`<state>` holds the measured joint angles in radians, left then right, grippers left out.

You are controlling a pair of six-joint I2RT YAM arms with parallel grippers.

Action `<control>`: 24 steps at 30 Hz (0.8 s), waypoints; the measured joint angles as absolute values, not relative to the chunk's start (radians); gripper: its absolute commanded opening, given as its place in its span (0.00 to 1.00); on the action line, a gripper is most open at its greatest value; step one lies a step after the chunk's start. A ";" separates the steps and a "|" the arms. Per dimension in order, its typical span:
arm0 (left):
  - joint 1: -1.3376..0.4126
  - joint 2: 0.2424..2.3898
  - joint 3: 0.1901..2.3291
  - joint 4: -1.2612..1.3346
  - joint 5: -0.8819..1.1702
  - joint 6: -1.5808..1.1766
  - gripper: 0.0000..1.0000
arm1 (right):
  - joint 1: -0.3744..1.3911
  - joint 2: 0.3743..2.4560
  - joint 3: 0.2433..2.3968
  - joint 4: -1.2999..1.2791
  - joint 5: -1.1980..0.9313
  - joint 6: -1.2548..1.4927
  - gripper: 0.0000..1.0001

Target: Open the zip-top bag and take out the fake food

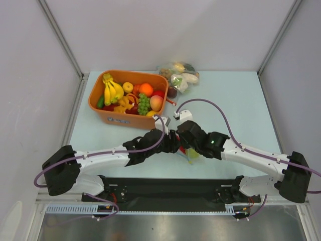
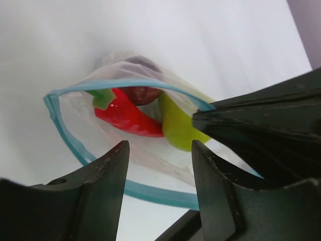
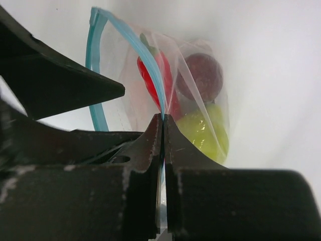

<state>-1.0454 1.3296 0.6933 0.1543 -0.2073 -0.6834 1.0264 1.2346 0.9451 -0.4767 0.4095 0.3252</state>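
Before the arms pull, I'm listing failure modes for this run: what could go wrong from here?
1. The right gripper pinches only the thin zip strip of the zip-top bag; a hard pull may slip it free.
2. The left gripper has its jaws apart around the near lip, so the bag may drag along rather than open wider.
3. The mouth gapes and the green pear lies near it; tilting the bag may spill it.
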 measured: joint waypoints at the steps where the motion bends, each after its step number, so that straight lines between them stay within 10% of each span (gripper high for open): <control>1: -1.043 1.338 0.689 0.156 -0.206 -0.688 0.58 | 1.026 1.235 0.945 -0.474 0.409 0.327 0.00; 24: -0.983 1.479 0.677 0.170 -0.216 -0.760 0.69 | 0.920 1.188 0.846 -0.323 0.035 0.393 0.00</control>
<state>-0.9829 1.4788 0.6769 0.1699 -0.2165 -0.7597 0.9199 1.1885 0.8459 -0.3225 0.0345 0.3931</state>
